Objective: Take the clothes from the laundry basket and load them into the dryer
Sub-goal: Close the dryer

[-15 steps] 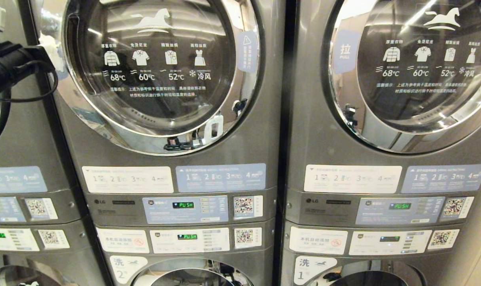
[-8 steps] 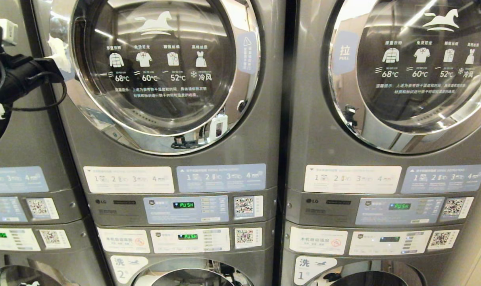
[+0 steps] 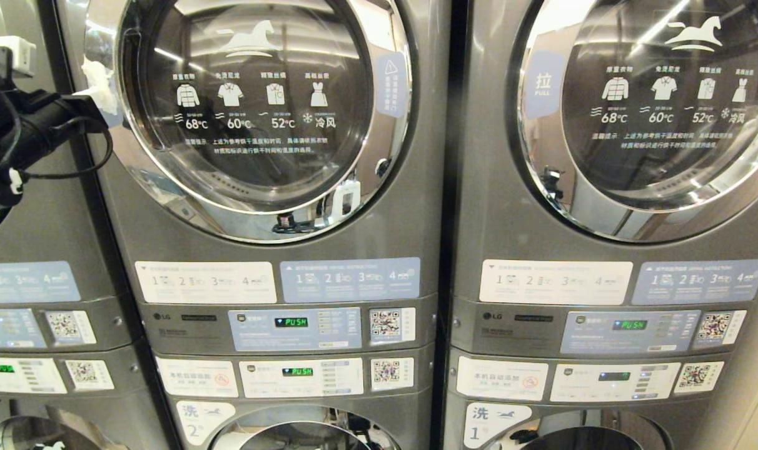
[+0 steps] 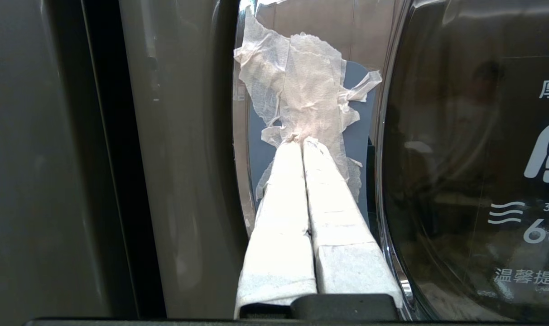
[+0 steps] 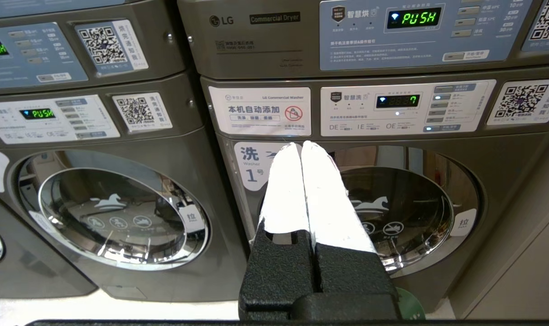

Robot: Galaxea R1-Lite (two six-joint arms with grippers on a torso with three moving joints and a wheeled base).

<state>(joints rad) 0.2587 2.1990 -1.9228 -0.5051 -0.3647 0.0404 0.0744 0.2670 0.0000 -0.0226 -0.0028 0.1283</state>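
The dryer is the upper grey machine left of middle, with a round glass door in a chrome rim. My left gripper reaches in from the left and is shut, its white-wrapped tips at the rim's left edge. Torn white tissue spreads from the tips over a blue label on the rim. My right gripper is shut and empty, hanging in front of the washer marked 1. The clothes and laundry basket are out of view.
A second dryer stands to the right and a third machine to the left. Control panels and washer doors sit below. The edge of a green round thing shows on the floor by washer 1.
My left gripper and its tissue have moved right and slightly down along the dryer door's left rim. The door's glass and printing have shifted a little to the right. The right dryer looks unchanged.
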